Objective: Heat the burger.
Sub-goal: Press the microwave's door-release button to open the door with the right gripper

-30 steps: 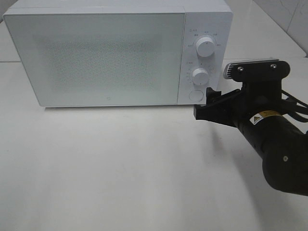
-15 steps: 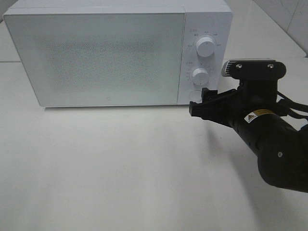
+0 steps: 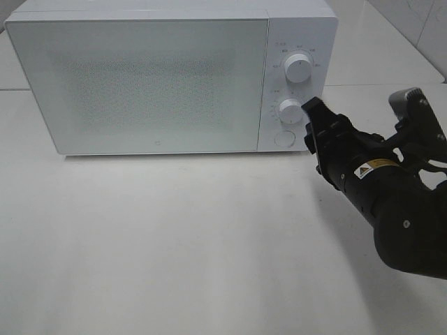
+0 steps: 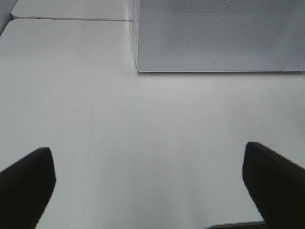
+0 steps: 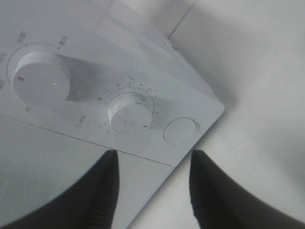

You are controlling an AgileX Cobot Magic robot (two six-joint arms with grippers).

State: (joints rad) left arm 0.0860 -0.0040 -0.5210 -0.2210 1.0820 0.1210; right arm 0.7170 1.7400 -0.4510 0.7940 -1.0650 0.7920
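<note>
While the right gripper [image 3: 312, 124] hung just beside the microwave's [image 3: 147, 77] lower dial [image 3: 290, 109], its fingers stood apart, clasping nothing; the left gripper [image 4: 147, 181] gaped wide above the table [image 4: 143, 124] (the burger showed in no view).

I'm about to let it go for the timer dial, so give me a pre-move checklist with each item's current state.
1. Microwave door shut: ok.
2. Burger inside: cannot tell; none in view, and the door is frosted.
3. Right end effector open and empty: ok.
4. Its jaws around the lower dial: not ok, short of it.
5. Left end effector open, over the table, out of the way: ok.
</note>
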